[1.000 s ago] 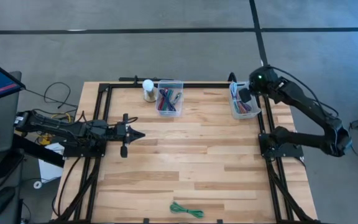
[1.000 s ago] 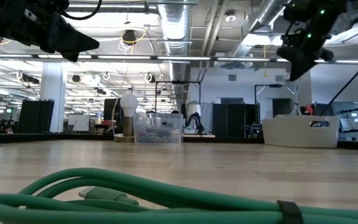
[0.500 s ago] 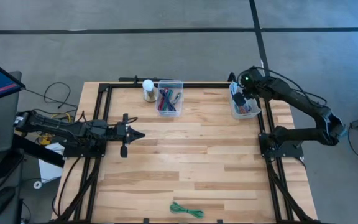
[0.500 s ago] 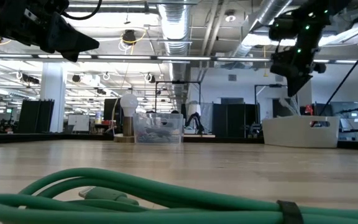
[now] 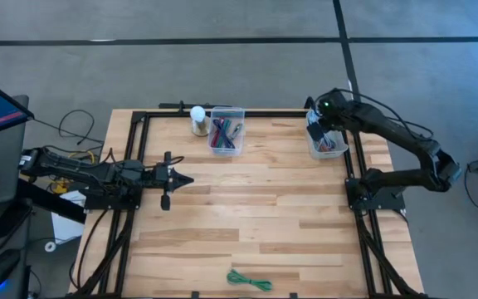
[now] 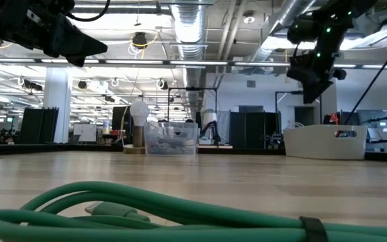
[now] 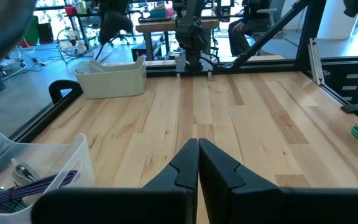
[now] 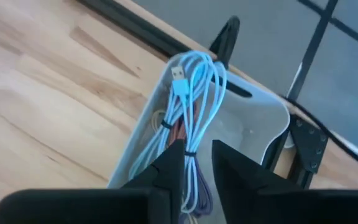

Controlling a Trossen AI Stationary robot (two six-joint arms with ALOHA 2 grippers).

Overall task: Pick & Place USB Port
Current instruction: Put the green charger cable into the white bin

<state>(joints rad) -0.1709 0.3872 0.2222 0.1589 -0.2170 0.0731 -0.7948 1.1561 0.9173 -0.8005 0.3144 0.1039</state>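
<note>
Presently, taking the white bin [image 5: 329, 141] at the table's far right corner as landmark:

- Right gripper [image 8: 196, 163]: above the bin's far end, fingers narrowly parted and empty, above a bundled light-blue USB cable [image 8: 188, 99]. The coil lies in the bin below the fingers, its USB plug uppermost, black ties around the bundle. Other cables remain inside the bin; their kinds cannot be told.
- Clear bin [image 5: 226, 130]: well to the left of the white bin along the same far edge, holding mixed coloured cables.
- White bulb-shaped object [image 5: 197, 117]: just beside the clear bin, on the side away from the white bin.
- Green cable [image 5: 249, 281]: coiled at the near edge of the table [image 5: 256, 208], well apart from the white bin.
- Left gripper [image 7: 198, 152]: idle across the table from the white bin, at the left edge, fingertips pressed together, holding nothing.
</note>
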